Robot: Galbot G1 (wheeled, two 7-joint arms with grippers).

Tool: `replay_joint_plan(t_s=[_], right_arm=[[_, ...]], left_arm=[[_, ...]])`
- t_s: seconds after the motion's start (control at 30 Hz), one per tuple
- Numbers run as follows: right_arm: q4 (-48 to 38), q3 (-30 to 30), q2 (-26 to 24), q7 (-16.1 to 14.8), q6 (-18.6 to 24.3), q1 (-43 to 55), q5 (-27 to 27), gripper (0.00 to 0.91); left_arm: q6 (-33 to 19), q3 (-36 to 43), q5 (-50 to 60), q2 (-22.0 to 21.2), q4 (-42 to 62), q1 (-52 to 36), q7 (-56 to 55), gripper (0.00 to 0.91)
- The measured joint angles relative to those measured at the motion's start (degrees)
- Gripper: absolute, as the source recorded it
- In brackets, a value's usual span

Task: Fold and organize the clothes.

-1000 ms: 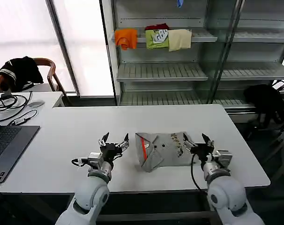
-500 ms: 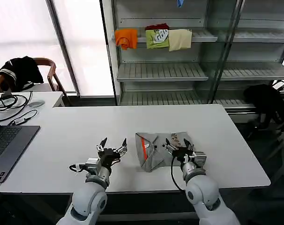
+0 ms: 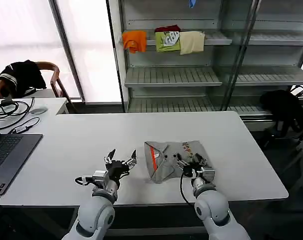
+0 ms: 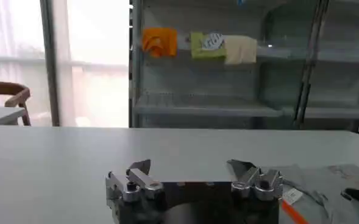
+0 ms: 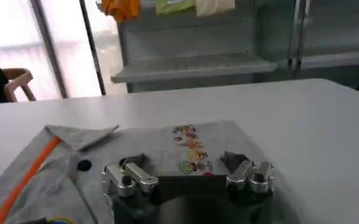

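Observation:
The clothes lie folded in a light grey bundle at the front middle of the white table, with a red-orange stripe along the left side and a small multicoloured print towards the right. My right gripper is open and hovers over the bundle's near edge, its fingertips spread just above the printed fabric. My left gripper is open over bare table, a little left of the bundle, whose grey corner and orange stripe show beside it.
Behind the table stands a metal shelving unit holding orange, green and cream folded cloths. A laptop and cables lie at the table's left. A chair with a black garment is at far left; another dark garment sits at right.
My right gripper has moved left from the bundle's right edge to over its near middle. The left gripper has shifted slightly towards me and stayed open.

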Motion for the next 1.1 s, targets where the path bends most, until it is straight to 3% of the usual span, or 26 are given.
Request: replay_joint_plan(t_s=[0.47,1.1], right_arm=[[1.5,1.0,-0.3,-1.1,1.8,-1.3,-5.4,0.907],[1.9,-1.8,1.5,-0.5,0.2,5.1,-9.8,0.907]], left_arm=[[-0.3,0.2,0.2,-0.3,0.4,0.4,0.5,0.907],[-0.2,1.0,0.5,-0.8,0.0,0.3,0.5,0.907]])
